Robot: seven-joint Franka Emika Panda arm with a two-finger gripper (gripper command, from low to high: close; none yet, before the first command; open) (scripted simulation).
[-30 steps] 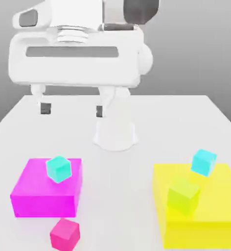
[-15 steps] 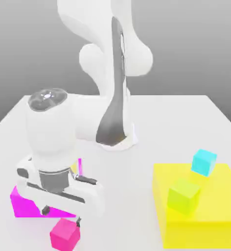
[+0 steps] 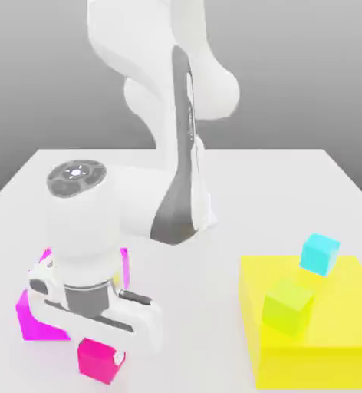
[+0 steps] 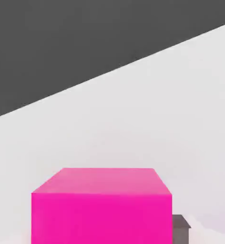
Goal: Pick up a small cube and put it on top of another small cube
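Observation:
The small cube (image 3: 97, 361), plain magenta-pink, is held just off the white table near the front edge at the exterior view's left. My gripper (image 3: 100, 355) has come straight down over it, its white hand just above the cube and its fingers (image 3: 120, 358) closed against the cube's sides. In the hand view the small cube (image 4: 101, 209) sits close up, with a grey fingertip (image 4: 180, 228) pressed beside it. A cyan small cube (image 3: 320, 254) and a lime small cube (image 3: 288, 305) sit on the yellow block.
A large flat magenta block (image 3: 32, 318) lies right behind the hand, mostly covered by it. A large yellow block (image 3: 330, 349) stands at the exterior view's right front. The arm's white base (image 3: 185, 207) stands at the table's middle back.
The hand swung from high above the table down onto the small pink cube, hiding the magenta block. Its jaws went from wide open to closed on the cube.

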